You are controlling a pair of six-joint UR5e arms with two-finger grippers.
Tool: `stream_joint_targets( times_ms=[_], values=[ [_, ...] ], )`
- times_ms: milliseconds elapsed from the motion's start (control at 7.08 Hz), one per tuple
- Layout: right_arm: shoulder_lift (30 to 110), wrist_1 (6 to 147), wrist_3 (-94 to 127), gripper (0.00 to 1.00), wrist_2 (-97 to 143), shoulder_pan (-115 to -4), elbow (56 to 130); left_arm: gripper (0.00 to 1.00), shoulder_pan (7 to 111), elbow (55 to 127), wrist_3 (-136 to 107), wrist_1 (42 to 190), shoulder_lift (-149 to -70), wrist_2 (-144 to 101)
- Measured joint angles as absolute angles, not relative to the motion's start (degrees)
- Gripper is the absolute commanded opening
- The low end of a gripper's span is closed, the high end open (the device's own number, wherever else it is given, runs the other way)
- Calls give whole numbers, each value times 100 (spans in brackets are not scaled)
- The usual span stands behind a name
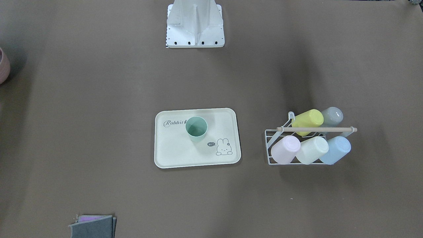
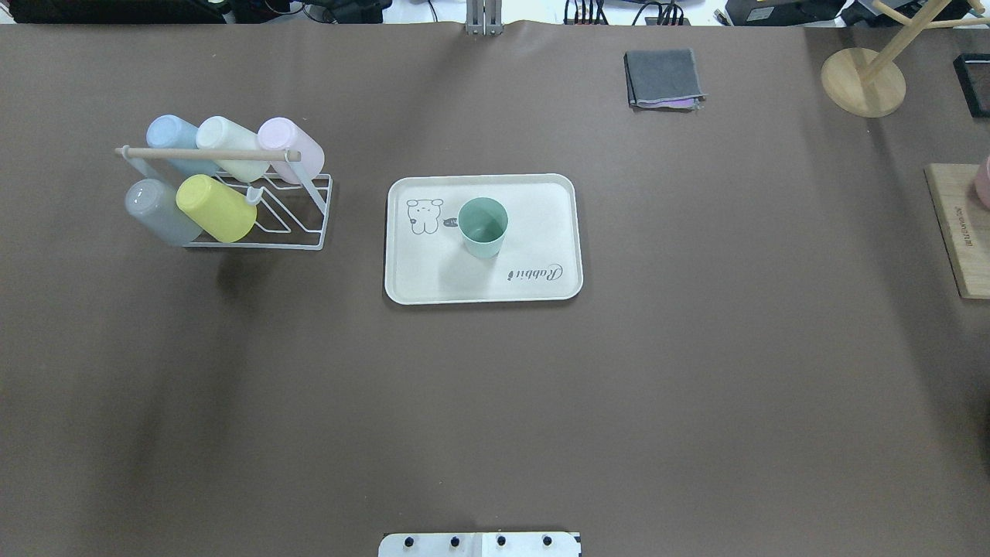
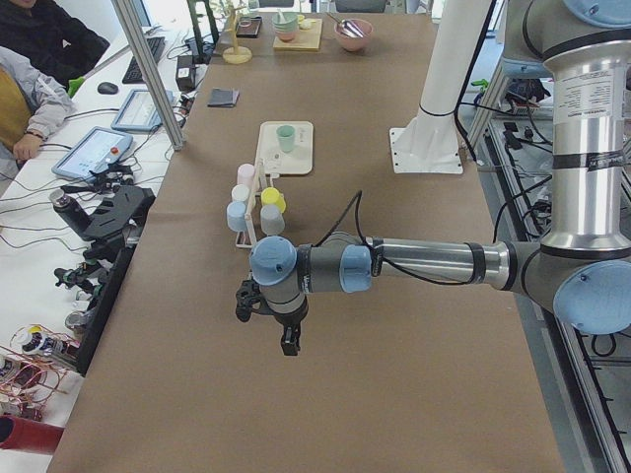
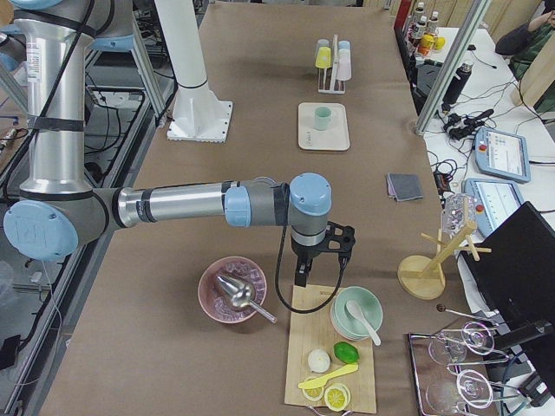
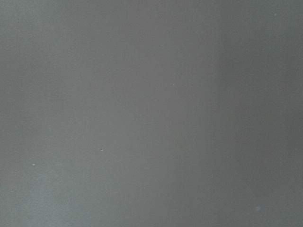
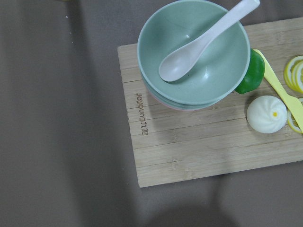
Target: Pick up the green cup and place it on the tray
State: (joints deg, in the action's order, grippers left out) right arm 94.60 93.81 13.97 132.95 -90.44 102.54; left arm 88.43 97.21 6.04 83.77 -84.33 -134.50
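The green cup (image 2: pixel 483 227) stands upright, mouth up, on the cream tray (image 2: pixel 410 278) in the middle of the table, beside the "Rabbit" script. Both also show in the front-facing view: the cup (image 1: pixel 196 129) and the tray (image 1: pixel 172 155). My left gripper (image 3: pixel 287 340) hangs over bare table near the table's left end, far from the tray (image 3: pixel 268 158). My right gripper (image 4: pixel 301 276) hangs over the near edge of a wooden board, far from the cup (image 4: pixel 323 117). Each gripper shows only in a side view, so I cannot tell whether it is open or shut. Neither touches the cup.
A white wire rack (image 2: pixel 309 232) left of the tray holds several pastel cups upside down. A folded grey cloth (image 2: pixel 663 77) lies at the far edge. The wooden board (image 6: pixel 189 151) carries stacked bowls (image 6: pixel 194 52) with a spoon and toy food. A pink bowl (image 4: pixel 232 290) sits beside it.
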Motion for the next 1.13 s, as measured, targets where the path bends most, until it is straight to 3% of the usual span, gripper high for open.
stream_joint_targets(
  times_ms=[1129],
  values=[
    [9550,9378,1397,100,13309,-9044,10272,98,9068,9782,739,8384,-8292,-13395]
  ],
)
